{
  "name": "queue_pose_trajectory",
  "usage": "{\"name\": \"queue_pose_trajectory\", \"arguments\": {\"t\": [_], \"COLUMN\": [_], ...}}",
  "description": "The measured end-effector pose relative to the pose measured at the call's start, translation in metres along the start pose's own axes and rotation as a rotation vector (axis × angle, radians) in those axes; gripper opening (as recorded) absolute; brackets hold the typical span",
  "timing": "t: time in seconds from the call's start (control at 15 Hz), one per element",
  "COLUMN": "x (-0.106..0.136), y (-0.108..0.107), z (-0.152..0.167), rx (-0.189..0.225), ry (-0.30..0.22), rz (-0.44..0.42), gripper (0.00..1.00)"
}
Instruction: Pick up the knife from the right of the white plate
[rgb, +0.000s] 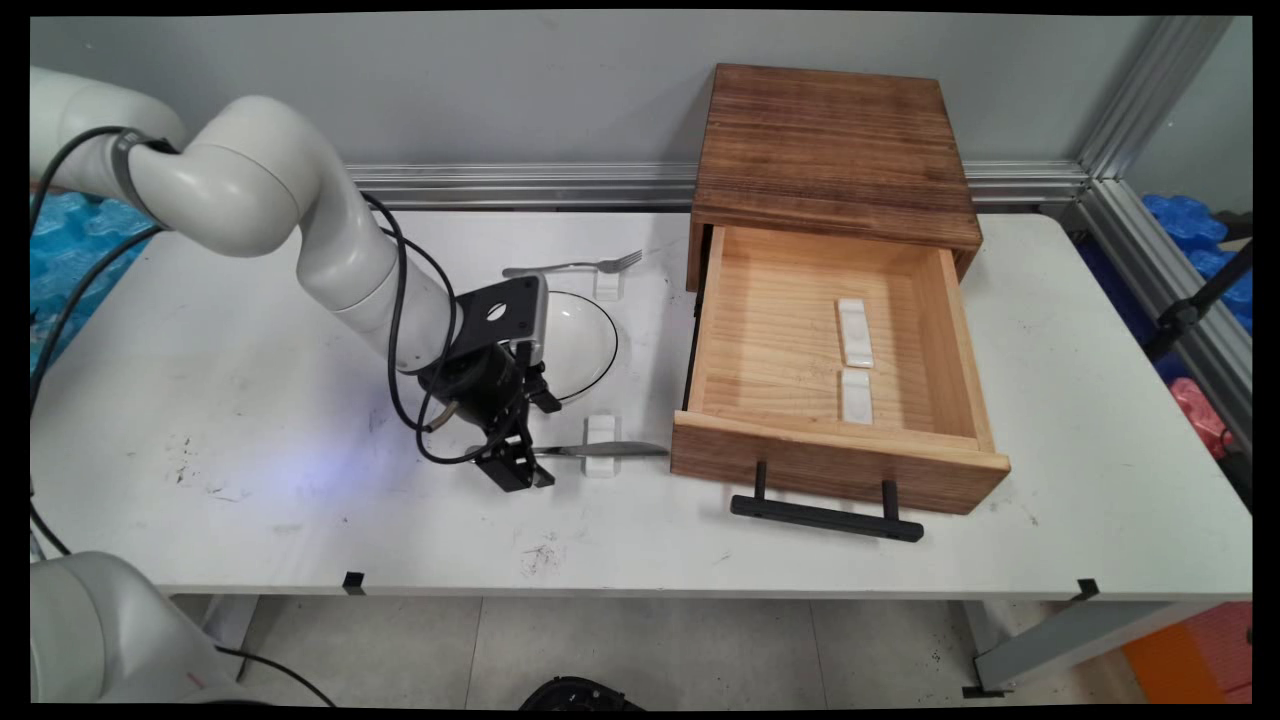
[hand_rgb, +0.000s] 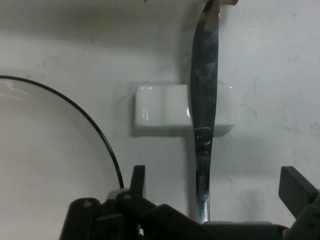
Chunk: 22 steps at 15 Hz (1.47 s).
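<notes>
The gripper (hand_rgb: 212, 190) was open, one finger on each side of the knife (hand_rgb: 204, 115) handle. Only the main view showed the drawer (rgb: 838, 400).

A fork (rgb: 575, 266) lies on a white rest (rgb: 607, 284) behind the plate (rgb: 580, 345); two rests lie in the open wooden drawer (rgb: 780, 350).

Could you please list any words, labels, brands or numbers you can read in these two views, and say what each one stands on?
None can be read in either view. The arm's white links show no lettering here. The wooden drawer box, its open drawer, the knife, the white rest under it, the plate, the fork and the gripper are all unmarked.
</notes>
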Motion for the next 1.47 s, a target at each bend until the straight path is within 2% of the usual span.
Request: {"name": "queue_pose_trajectory", "arguments": {"t": [0.47,1.47], "x": [-0.0043,-0.0082], "y": [-0.0022,-0.0042], "z": [0.004,0.0088], "rx": [-0.005,-0.013], "ry": [-0.006,-0.015], "rz": [0.002,-0.051], "gripper": [1.0,1.0]}}
